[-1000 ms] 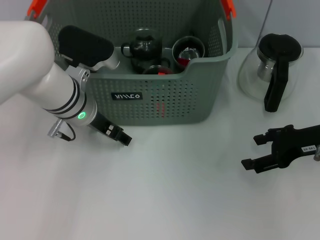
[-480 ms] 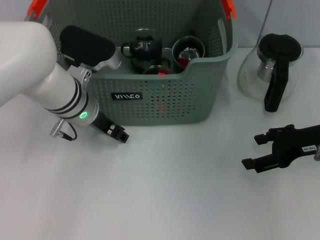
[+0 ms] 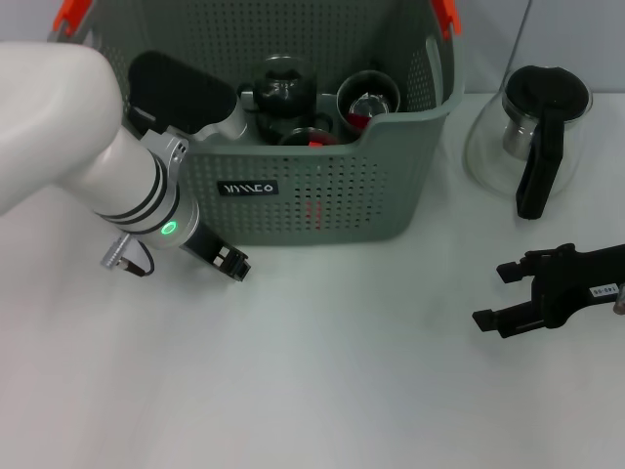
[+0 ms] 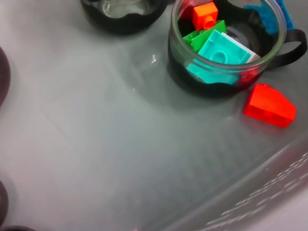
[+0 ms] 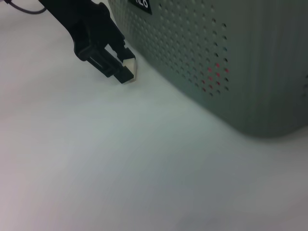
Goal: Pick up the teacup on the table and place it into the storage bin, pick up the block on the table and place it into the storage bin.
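The grey perforated storage bin (image 3: 322, 195) stands at the back middle of the table. A glass teacup (image 3: 368, 98) sits inside it. The left wrist view shows the teacup (image 4: 226, 48) holding several coloured blocks, and a red block (image 4: 269, 106) lying on the bin floor (image 4: 96, 120) beside it. My left gripper (image 3: 232, 266) is low in front of the bin's left front wall, outside the bin. It also shows in the right wrist view (image 5: 126, 72), next to the bin wall (image 5: 231, 57). My right gripper (image 3: 503, 298) is open and empty at the right.
A black teapot (image 3: 280, 90) and another dark cup (image 4: 122, 12) are also in the bin. A glass carafe with a black handle (image 3: 532, 137) stands at the back right. The white table (image 3: 342, 371) stretches in front of the bin.
My left arm has shifted slightly, so its gripper has drawn back a little to the left along the bin's front. The right arm has not moved.
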